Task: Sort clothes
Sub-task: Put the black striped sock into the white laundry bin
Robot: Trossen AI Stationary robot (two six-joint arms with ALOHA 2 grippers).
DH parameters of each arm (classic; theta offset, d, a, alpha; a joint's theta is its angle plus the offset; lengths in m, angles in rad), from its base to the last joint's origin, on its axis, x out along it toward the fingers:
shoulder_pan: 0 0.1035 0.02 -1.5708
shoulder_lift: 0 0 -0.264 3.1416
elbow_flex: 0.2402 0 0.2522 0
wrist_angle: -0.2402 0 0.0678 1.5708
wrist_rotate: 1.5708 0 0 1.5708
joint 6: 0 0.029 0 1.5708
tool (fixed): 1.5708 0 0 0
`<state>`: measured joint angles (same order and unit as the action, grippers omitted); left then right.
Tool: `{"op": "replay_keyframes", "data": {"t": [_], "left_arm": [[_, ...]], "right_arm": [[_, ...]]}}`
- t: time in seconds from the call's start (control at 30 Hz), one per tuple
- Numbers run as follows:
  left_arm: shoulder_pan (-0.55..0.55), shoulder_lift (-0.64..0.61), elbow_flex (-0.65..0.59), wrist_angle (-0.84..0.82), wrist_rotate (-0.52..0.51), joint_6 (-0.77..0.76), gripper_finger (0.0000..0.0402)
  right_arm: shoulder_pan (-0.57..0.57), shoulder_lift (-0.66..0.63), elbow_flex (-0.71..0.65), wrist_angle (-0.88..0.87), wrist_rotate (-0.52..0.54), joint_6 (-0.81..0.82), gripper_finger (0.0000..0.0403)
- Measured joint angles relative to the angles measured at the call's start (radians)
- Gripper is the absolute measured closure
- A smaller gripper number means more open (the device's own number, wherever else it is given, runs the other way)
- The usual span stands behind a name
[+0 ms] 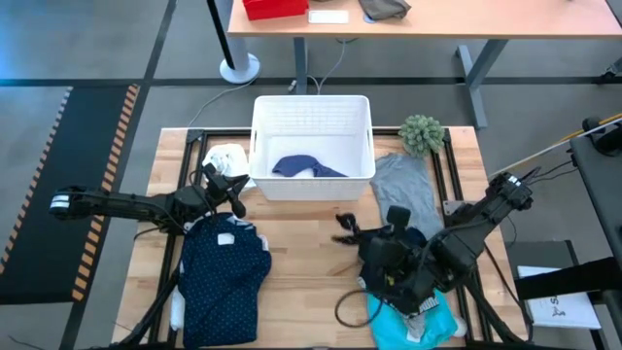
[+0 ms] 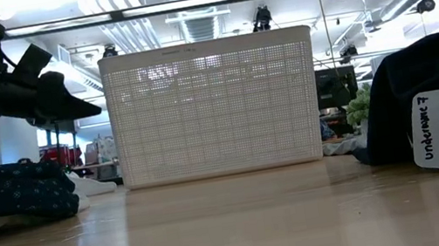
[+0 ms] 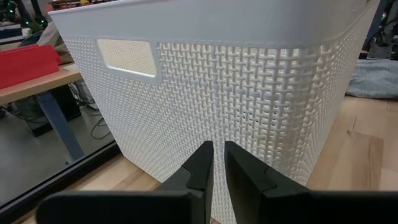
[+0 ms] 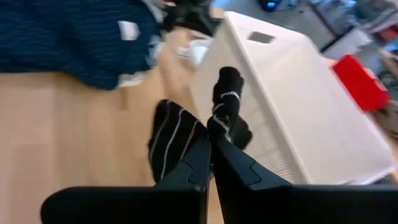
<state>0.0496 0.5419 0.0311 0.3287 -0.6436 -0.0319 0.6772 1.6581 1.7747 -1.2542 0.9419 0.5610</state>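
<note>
- Clothes lay sorted and unsorted around the white basket (image 1: 311, 109); the right gripper (image 4: 211, 144) was clenched on a dark striped piece (image 4: 171, 146), which hung from its closed fingers above the bare wood, just beside the basket's front wall.
- Judging from that lifted hold, the piece was probably on its way to the basket, where 1 navy garment (image 1: 306, 167) already lay.
- Left gripper (image 3: 216, 163) pointed at the basket's near corner with its fingers almost touching and nothing between them, so it seemed to be waiting with its jaws closed empty.
- Under the left arm lay the navy dotted shirt (image 1: 225, 274), with a small white cloth (image 1: 226, 157) by the basket's left side.
- Further out, the grey tee (image 1: 406, 190) lay to the right of the basket, and the turquoise piece (image 1: 408, 323) sat at the table's front edge, mostly covered by the right arm.
- Fuzzy green ball (image 1: 422, 134) sat at the far right corner, apart from the garments.
- From the low view, the basket blocked what lay behind it, and a tagged dark garment (image 2: 428, 99) filled the right side; I could not tell its full shape.
</note>
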Motion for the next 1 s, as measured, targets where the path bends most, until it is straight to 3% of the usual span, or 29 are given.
{"op": "replay_keyframes", "data": {"t": [0.63, 1.0], "left_arm": [[0.0, 0.0, 0.0, 0.0, 0.0, 0.0, 0.0374], [0.0, 0.0, 0.0, 0.0, 0.0, 0.0, 0.0374]], "right_arm": [[-0.218, -0.003, 0.117, 0.006, 0.054, -0.175, 0.0403], [-0.405, -0.003, 0.185, 0.017, 0.048, -0.275, 0.0403]]}}
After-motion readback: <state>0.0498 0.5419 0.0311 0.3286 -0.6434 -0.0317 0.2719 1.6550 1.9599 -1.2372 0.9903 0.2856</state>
